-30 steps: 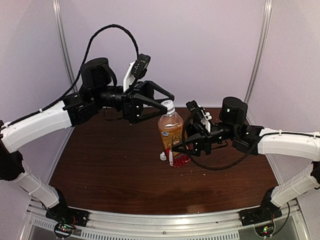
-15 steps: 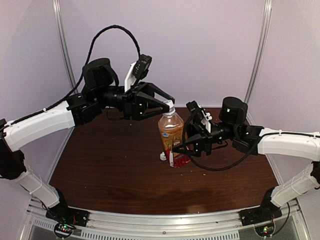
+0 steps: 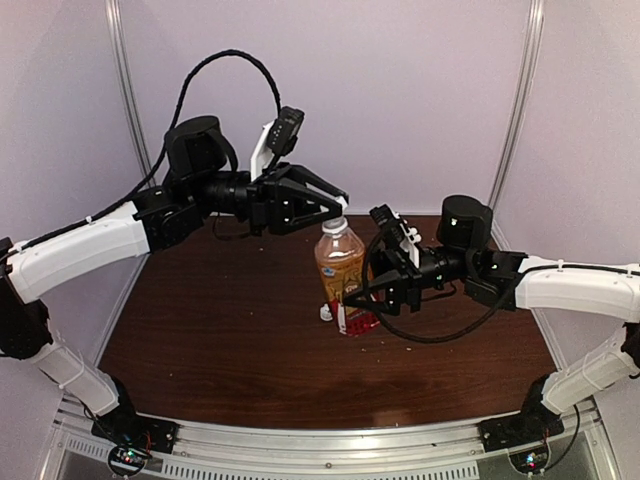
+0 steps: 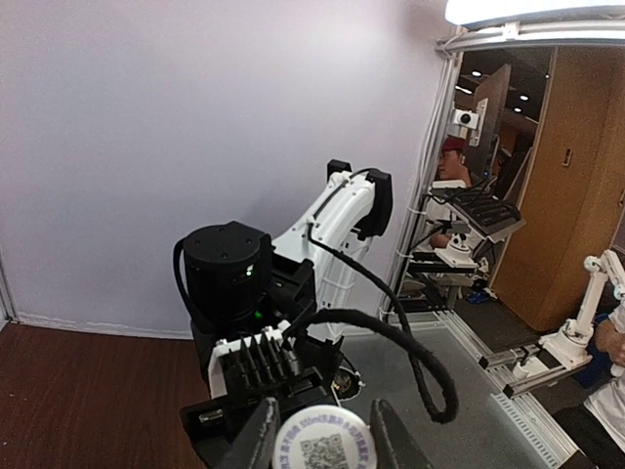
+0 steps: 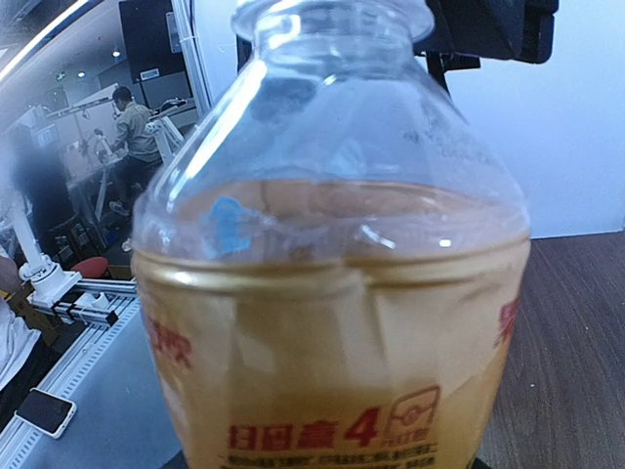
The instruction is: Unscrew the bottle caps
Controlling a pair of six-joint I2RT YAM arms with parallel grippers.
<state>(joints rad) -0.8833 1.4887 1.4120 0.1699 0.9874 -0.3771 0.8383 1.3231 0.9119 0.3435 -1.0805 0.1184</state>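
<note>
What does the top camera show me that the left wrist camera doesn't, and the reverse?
Only the top view: the amber-filled plastic bottle with red label, gripped low by the right tool, and a small loose white cap lying beside its base. Only the left wrist view: the printed code on top of the round white screw cap. Both: the left tool shut on that cap.

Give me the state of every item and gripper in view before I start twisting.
Amber-brown plastic bottle with red label: upright, part full, capped.
Round white plastic screw cap on it: on the neck.
Second small white cap: loose on the table by the bottle.
Left gripper: shut on the screw cap.
Right gripper: shut on the bottle.
</note>
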